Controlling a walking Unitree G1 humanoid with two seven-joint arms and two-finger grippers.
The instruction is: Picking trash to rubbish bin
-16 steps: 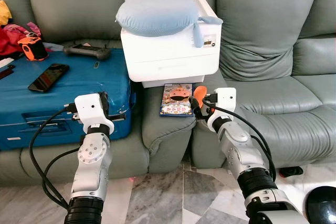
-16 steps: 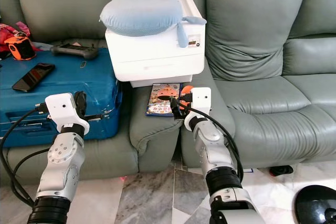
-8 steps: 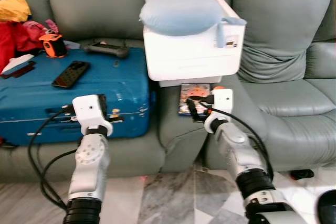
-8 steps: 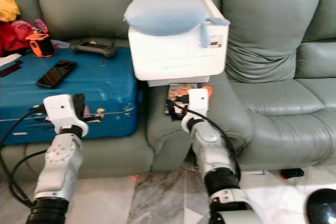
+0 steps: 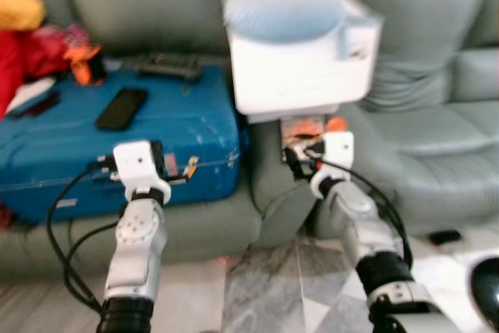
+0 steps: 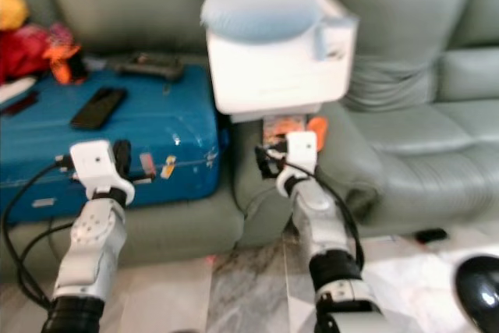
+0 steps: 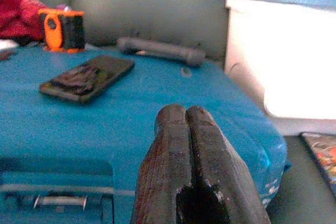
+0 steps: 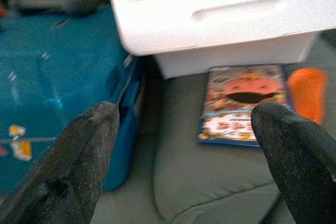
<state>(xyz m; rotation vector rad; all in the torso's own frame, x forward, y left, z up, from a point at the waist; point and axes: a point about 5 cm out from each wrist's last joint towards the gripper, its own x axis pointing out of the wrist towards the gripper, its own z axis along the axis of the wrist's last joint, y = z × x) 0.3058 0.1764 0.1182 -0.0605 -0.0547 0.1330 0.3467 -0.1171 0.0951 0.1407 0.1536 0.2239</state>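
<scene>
Right gripper: fingers spread wide, holding nothing, raised before the sofa armrest.
Left gripper: fingers pressed together, empty, level with the blue suitcase.
Trash: a colourful packet lies flat on the armrest, just beside an orange item, partly under the white printer.
On suitcase: black phone, dark controller.
Head views: blurred.

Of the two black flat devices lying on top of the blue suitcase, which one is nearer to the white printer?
The long black game controller, lying at the back edge of the blue suitcase near the white printer. The black smartphone lies farther away.
</scene>
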